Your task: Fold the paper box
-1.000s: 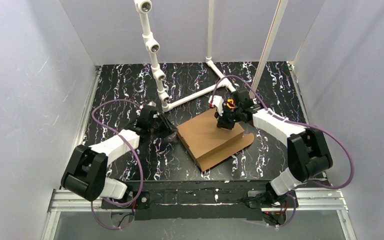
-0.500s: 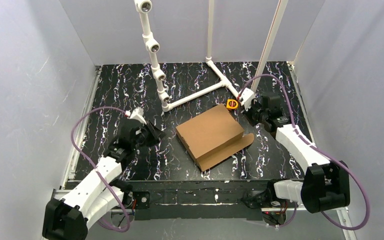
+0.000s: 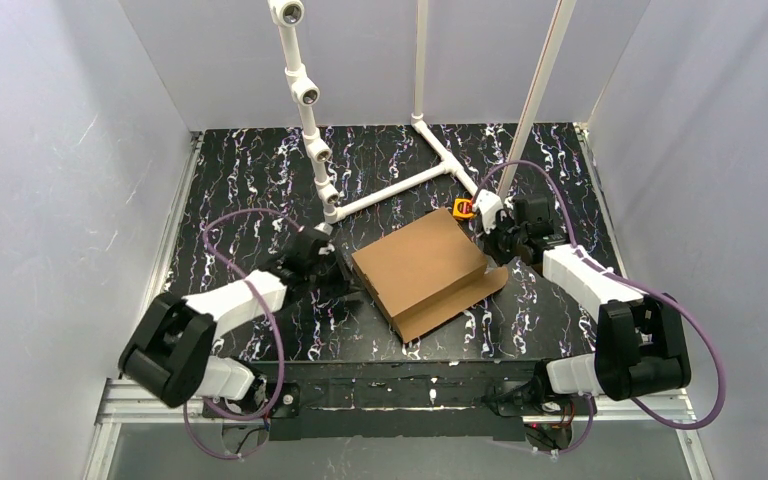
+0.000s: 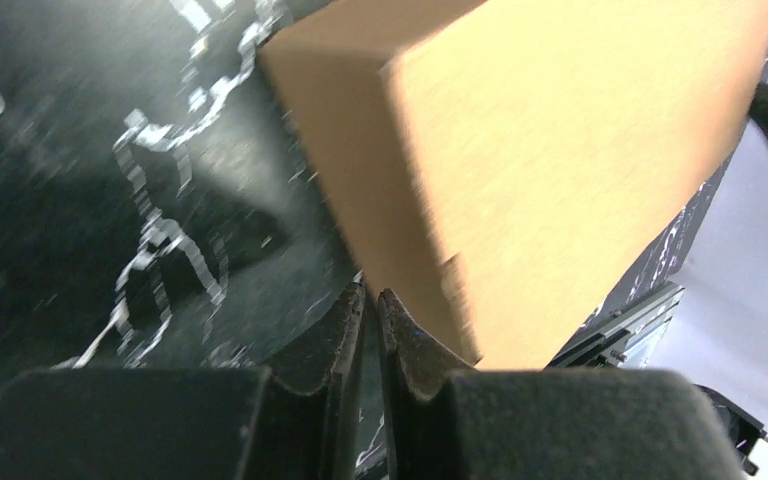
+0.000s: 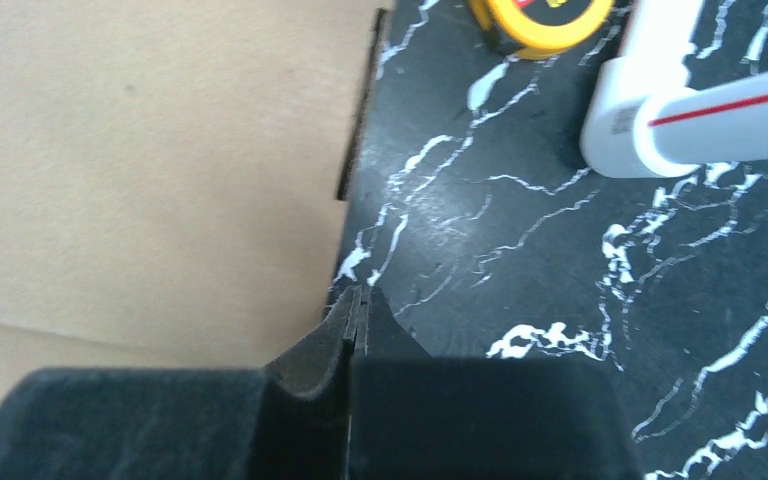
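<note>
On tbl [image 3: 250,170], paper box [image 3: 420,262] sits closed (flap [image 3: 482,287] out)

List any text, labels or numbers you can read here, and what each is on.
No text is readable.
Plain brown corrugated cardboard box: unprinted.
White plastic pipe fitting: small grey printed patch, too blurred to read.
Round yellow tape measure: red marking cut off at the frame edge, unreadable.

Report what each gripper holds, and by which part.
Nothing is held. The left gripper and the right gripper are both shut and empty, one at each side of the paper box.
</note>
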You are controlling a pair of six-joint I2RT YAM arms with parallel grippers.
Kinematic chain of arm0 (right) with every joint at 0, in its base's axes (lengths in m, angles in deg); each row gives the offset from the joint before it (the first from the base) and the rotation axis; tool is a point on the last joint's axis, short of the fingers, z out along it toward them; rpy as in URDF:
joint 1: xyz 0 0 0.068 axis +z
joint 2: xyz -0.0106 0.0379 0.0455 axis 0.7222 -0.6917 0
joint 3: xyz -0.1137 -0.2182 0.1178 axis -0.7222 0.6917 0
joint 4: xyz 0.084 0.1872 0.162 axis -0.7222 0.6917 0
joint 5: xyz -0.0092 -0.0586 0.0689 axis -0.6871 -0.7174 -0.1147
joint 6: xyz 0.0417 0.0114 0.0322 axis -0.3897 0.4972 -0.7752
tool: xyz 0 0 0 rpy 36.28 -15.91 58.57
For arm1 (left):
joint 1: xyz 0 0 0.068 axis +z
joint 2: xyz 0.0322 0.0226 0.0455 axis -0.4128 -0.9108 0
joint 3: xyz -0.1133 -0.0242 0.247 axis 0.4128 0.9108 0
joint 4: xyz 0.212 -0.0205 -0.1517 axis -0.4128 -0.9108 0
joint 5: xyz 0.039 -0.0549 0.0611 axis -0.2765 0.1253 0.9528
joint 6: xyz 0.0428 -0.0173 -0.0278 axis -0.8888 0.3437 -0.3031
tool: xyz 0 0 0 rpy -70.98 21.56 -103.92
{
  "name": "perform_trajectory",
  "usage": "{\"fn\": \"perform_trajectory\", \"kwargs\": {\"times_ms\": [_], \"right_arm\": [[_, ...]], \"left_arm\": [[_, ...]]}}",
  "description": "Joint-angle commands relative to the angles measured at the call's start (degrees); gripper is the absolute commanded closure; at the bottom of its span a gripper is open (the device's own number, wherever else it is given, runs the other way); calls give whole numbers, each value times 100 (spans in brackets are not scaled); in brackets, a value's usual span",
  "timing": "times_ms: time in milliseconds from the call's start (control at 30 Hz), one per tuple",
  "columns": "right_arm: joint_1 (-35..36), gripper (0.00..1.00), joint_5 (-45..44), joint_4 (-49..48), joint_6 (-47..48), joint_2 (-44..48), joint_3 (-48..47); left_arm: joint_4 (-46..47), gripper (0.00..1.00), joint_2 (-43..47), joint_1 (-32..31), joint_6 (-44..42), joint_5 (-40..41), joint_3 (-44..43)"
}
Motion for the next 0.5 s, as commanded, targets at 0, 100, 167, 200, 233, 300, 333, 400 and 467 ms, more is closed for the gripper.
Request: {"fn": "perform_trajectory", "kwargs": {"times_ms": [0, 100, 167, 200, 233, 300, 333, 400, 467], "right_arm": [[4, 99, 712, 199, 142, 243, 160], [4, 99, 942, 434, 317, 408, 229], [9, 99, 1151, 615, 448, 523, 282], [12, 99, 1284, 719, 522, 581, 302], [12, 99, 1385, 810, 598, 651, 330], [12, 99, 1511, 942, 715, 803, 389], [12, 99, 1522, 985, 757, 850, 403], [12, 99, 1583, 1170, 914, 894, 403], [12, 99, 1760, 1509, 1235, 913, 367]], "left_arm": [[157, 90, -685, -152, -246, 215, -806], [138, 90, -1103, -190, -357, 184, -1297], [87, 89, -1334, -202, -437, 151, -1565], [50, 89, -1443, -206, -489, 146, -1690], [22, 89, -1538, -209, -531, 141, -1828], [-35, 89, -1709, -211, -608, 132, -2076], [-85, 89, -1796, -213, -647, 123, -2200], [-190, 89, -1953, -212, -738, 140, -2412], [-321, 88, -2028, -218, -796, 144, -2559]]}}
